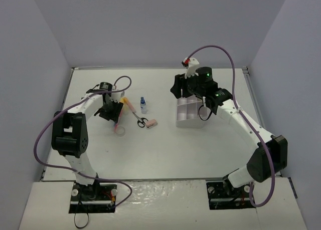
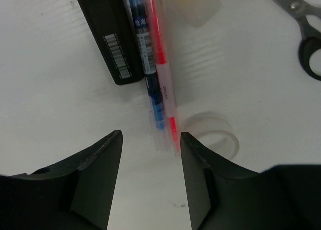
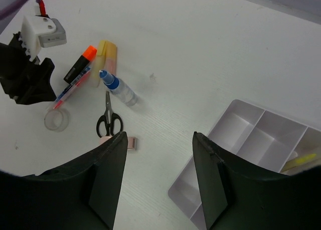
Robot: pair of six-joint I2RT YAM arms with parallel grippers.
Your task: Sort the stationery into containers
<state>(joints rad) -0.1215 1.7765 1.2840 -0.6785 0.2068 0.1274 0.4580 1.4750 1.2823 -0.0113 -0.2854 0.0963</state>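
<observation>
This is a robotics lab test cell; plain grey walls (image 1: 150,24) box in a white table (image 1: 165,150); the left arm (image 1: 70,135) and right arm (image 1: 246,127) stand bolted at its near edge; purple cables (image 1: 232,64) loop off both.

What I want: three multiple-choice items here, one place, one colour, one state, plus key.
1. Where is the clear plastic tape ring? A in a tray; B on the white table by the left gripper; C stacked on an eraser.
2. The cap of the small clear bottle is? A blue; B green; C red.
3. The left gripper is? A shut on a pen; B shut on scissors; C open, empty.
Key: B, it lies flat on the table; A, the right wrist view shows blue; C, jaws apart, gripping nothing.
</observation>
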